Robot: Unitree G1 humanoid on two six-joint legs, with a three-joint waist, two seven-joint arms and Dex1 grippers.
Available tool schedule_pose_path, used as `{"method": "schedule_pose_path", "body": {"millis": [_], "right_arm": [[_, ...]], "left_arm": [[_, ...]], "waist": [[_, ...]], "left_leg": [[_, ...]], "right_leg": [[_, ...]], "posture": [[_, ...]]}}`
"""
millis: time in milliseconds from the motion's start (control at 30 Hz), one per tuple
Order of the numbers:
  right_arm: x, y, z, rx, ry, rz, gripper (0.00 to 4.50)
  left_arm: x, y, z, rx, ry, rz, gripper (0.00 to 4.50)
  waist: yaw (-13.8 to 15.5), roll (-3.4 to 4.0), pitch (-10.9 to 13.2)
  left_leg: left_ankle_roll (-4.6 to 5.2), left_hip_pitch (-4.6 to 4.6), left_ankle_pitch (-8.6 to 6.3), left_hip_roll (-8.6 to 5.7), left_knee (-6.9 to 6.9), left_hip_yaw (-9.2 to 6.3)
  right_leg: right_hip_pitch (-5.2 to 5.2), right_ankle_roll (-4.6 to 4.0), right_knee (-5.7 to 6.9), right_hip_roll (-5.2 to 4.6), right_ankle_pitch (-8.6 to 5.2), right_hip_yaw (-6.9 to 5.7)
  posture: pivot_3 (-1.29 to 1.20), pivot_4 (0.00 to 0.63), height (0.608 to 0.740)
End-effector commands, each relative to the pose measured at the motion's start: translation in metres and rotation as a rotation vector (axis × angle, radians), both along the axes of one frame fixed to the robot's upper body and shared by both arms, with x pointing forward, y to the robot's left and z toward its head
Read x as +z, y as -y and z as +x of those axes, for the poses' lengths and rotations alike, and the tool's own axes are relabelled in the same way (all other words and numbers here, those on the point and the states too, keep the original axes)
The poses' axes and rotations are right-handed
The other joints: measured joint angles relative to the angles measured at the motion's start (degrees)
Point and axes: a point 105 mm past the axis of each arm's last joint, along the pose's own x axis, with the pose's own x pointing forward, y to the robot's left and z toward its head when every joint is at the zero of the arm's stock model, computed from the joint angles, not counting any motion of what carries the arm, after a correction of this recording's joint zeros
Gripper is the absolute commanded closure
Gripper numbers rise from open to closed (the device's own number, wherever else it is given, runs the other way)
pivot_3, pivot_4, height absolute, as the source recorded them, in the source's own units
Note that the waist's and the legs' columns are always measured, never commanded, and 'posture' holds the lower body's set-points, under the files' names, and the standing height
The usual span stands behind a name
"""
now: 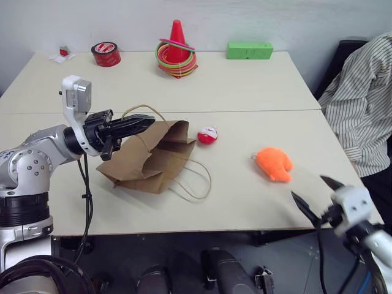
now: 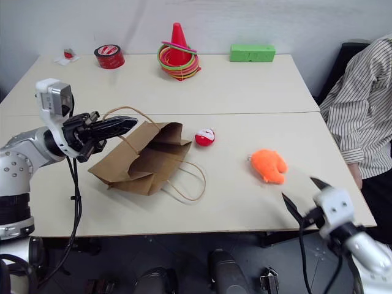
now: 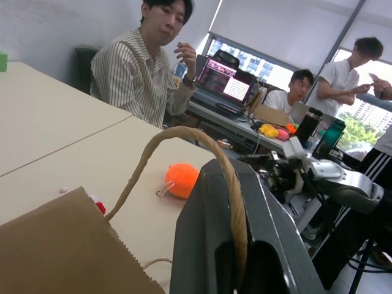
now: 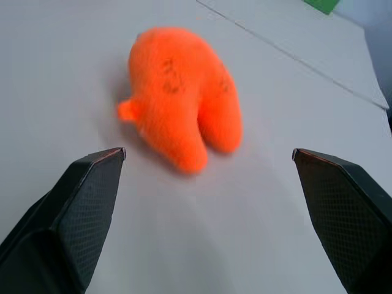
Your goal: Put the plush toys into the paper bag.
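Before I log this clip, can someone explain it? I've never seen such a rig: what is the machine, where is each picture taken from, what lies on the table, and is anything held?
It is a humanoid robot with two arms, each ending in a two-fingered black gripper. Two pictures come from its head, looking down over the pale table; the other two come from cameras on its wrists. The left gripper is shut on a tan cord handle of the brown paper bag, which lies crumpled on the table. The right gripper is open and holds nothing, aimed at the fuzzy orange plush toy. A small red-and-white plush toy lies beside the bag. At the table's far side stand a red tape roll, a red cone with rings and a green block. A person in a striped shirt sits nearby.
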Motion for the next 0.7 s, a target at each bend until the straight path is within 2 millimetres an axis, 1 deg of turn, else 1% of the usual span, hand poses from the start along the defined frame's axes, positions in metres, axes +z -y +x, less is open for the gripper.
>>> {"method": "schedule_pose_path", "body": {"millis": [33, 133, 167, 233, 333, 400, 467, 533, 567, 633, 667, 700], "right_arm": [[0.004, -0.008, 0.018, -0.015, -0.035, -0.03, 0.03], [0.003, -0.017, 0.039, -0.008, -0.043, -0.06, 0.03], [0.001, -0.017, 0.047, -0.02, -0.045, -0.063, 0.2], [-0.008, -0.02, 0.062, -0.022, -0.111, -0.054, 0.58], [-0.014, -0.026, 0.074, 0.028, -0.182, -0.055, 1.6], [-0.015, -0.032, 0.075, 0.064, -0.226, -0.025, 2.31], [-0.013, -0.037, 0.074, 0.121, -0.254, -0.016, 2.94], [-0.001, -0.046, 0.072, 0.203, -0.232, 0.006, 3.55], [0.008, -0.056, 0.067, 0.288, -0.212, 0.034, 3.95], [0.033, -0.088, 0.045, 0.545, -0.158, 0.09, 4.36], [0.045, -0.104, 0.034, 0.661, -0.133, 0.113, 4.49], [0.052, -0.114, 0.027, 0.729, -0.126, 0.131, 4.5]], "left_arm": [[0.015, -0.005, -0.01, -0.021, 0.061, 0.052, 4.5], [0.018, -0.01, -0.011, -0.016, 0.075, 0.092, 4.5], [0.018, -0.01, -0.011, -0.017, 0.078, 0.103, 4.5], [0.02, -0.011, -0.012, -0.021, 0.083, 0.112, 4.5], [0.024, -0.012, -0.011, -0.025, 0.09, 0.117, 4.5], [0.025, -0.013, -0.009, -0.024, 0.091, 0.122, 4.5], [0.025, -0.015, -0.007, -0.028, 0.087, 0.128, 4.5], [0.026, -0.016, -0.006, -0.035, 0.084, 0.131, 4.5], [0.027, -0.016, -0.005, -0.039, 0.082, 0.129, 4.5], [0.028, -0.017, -0.004, -0.046, 0.078, 0.124, 4.5], [0.028, -0.017, -0.004, -0.051, 0.076, 0.125, 4.5], [0.028, -0.017, -0.004, -0.056, 0.073, 0.126, 4.5]], "waist": [[0.4, -0.01, 0.0], [0.4, 0.01, 0.0], [0.4, 0.01, 0.0], [0.4, 0.0, 0.0], [0.2, 0.0, 0.0], [0.2, -0.02, 0.0], [0.1, -0.04, 0.0], [-0.1, -0.04, 0.0], [-0.1, -0.04, 0.0], [-0.2, -0.02, 0.0], [-0.2, 0.03, 0.1], [-0.2, 0.09, 0.1]], "left_leg": [[-0.1, 0.0, 0.04, 0.01, -0.21, -0.06], [-0.17, -0.05, 0.07, 0.02, -0.35, -0.08], [-0.16, -0.05, 0.07, 0.01, -0.38, -0.06], [-0.16, -0.06, 0.06, 0.01, -0.38, -0.04], [-0.12, -0.03, 0.06, -0.01, -0.31, 0.01], [-0.12, -0.02, 0.06, 0.0, -0.26, 0.0], [-0.11, -0.01, 0.07, 0.0, -0.22, 0.0], [-0.11, 0.01, 0.07, 0.0, -0.18, 0.01], [-0.11, 0.01, 0.07, 0.0, -0.19, 0.01], [-0.12, 0.02, 0.08, 0.02, -0.21, 0.02], [-0.13, 0.01, 0.08, 0.03, -0.22, 0.02], [-0.15, 0.01, 0.09, 0.03, -0.26, 0.02]], "right_leg": [[-0.02, -0.08, -0.05, 0.03, -0.08, -0.05], [-0.13, -0.13, -0.07, 0.03, -0.26, -0.08], [-0.15, -0.11, -0.08, 0.02, -0.28, -0.07], [-0.14, -0.1, -0.11, 0.02, -0.3, -0.08], [-0.12, -0.08, -0.08, 0.0, -0.29, -0.05], [-0.1, -0.07, -0.04, 0.0, -0.28, -0.06], [-0.08, -0.05, -0.03, 0.01, -0.26, -0.06], [-0.07, -0.04, 0.01, 0.01, -0.25, -0.05], [-0.06, -0.04, 0.02, 0.01, -0.25, -0.05], [-0.07, -0.04, 0.03, 0.04, -0.25, -0.05], [-0.08, -0.04, 0.03, 0.07, -0.25, -0.05], [-0.1, -0.04, 0.04, 0.09, -0.25, -0.05]], "posture": [[0.0, 0.15, 0.74], [0.0, 0.15, 0.74], [0.0, 0.15, 0.74], [0.0, 0.15, 0.74], [0.0, 0.15, 0.74], [0.0, 0.15, 0.74], [0.0, 0.15, 0.74], [0.0, 0.15, 0.74], [0.0, 0.15, 0.74], [0.0, 0.15, 0.74], [0.0, 0.15, 0.74], [0.0, 0.15, 0.74]]}}
